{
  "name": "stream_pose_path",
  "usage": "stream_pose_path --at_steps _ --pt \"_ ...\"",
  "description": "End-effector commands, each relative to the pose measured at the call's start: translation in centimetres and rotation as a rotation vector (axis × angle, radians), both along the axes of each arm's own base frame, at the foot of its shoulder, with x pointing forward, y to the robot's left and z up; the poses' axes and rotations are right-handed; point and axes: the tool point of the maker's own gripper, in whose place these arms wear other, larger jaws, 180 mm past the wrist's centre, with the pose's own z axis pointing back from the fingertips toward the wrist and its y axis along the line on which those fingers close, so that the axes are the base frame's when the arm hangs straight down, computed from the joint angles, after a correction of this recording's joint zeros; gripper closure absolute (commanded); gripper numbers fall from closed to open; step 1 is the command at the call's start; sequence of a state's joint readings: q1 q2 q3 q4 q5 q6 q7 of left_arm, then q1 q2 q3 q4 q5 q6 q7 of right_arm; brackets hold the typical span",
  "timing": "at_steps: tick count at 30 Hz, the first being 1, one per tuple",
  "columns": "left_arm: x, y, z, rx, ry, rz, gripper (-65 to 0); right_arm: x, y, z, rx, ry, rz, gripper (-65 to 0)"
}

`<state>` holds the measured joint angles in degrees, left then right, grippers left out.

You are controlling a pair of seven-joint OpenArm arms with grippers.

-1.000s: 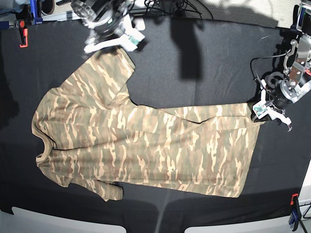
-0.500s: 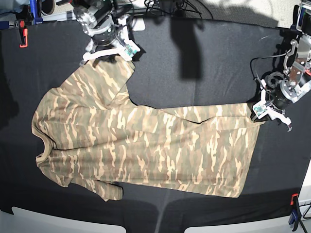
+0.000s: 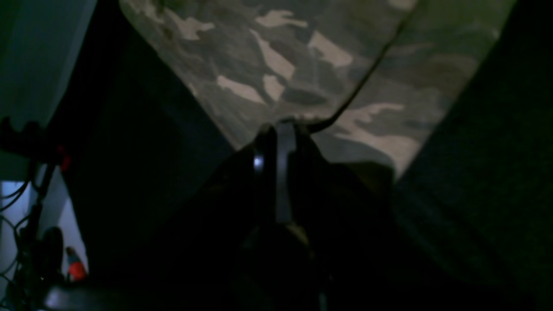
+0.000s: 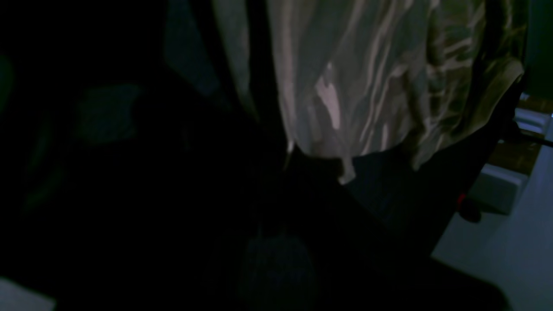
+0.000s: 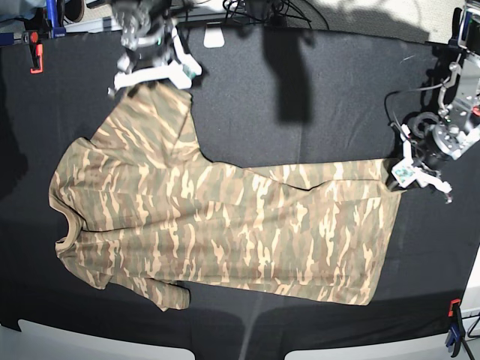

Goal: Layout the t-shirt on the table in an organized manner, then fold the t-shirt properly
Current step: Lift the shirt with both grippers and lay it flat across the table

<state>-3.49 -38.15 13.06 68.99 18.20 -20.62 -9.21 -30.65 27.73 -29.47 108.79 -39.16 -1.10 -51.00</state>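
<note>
Left fingers (image 3: 278, 142) are pressed together on the hem corner of the shirt (image 5: 225, 225); in the left wrist view the cloth edge runs straight into the closed tips, and in the base view that arm sits at the shirt's far hem corner (image 5: 397, 174). Right fingers (image 5: 154, 75) meet the end of the upper sleeve; the right wrist view is too dark for us to tell how far they are closed, though the sleeve cloth looks bunched and raised just ahead of them, so we judge a pinch likely. The shirt lies only partly on the bench (image 5: 300, 97), its far sleeve and hem corner held up, collar (image 5: 66, 236) at one end, hem at the other, the lower sleeve partly tucked under itself. We judge the layout step is in hand, with no fold yet made. Next move, in our view: draw sleeve and hem corner outward to take out the slack, set both down, then straighten the tucked lower sleeve before folding.
</note>
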Motion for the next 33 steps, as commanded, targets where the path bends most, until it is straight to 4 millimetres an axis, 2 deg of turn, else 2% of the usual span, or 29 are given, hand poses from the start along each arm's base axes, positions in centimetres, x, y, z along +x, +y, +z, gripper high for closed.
stream_pose_path --at_steps 1,7,16,19,24,29,33 --pt "1.0 0.9 1.9 0.004 -0.056 0.002 0.0 -0.2 -0.3 0.7 -0.017 -0.02 0.009 0.0" --pt "-1.2 1.4 0.3 0.022 -0.006 -0.005 0.0 -2.9 -2.2 2.8 -0.123 -0.06 0.008 0.0" --pt "-6.5 -2.3 -0.8 0.023 0.065 -0.071 0.0 -8.1 -8.0 5.6 -0.356 -0.019 -0.028 0.0" --pt "-7.7 -2.3 -0.8 0.088 0.085 -0.02 0.0 -9.4 -8.5 6.1 -0.39 -0.01 0.009 0.0" --pt "-9.0 -0.6 0.4 0.234 0.063 0.132 0.0 -11.8 -8.5 6.3 -0.409 0.03 0.041 0.0" --pt "-11.3 0.7 1.0 0.386 0.042 0.178 0.0 -13.4 -8.4 6.6 -0.432 0.058 0.074 0.0" --pt "-13.5 1.2 0.8 0.475 0.046 0.174 0.0 -14.7 -8.5 6.6 -0.431 0.094 0.082 0.0"
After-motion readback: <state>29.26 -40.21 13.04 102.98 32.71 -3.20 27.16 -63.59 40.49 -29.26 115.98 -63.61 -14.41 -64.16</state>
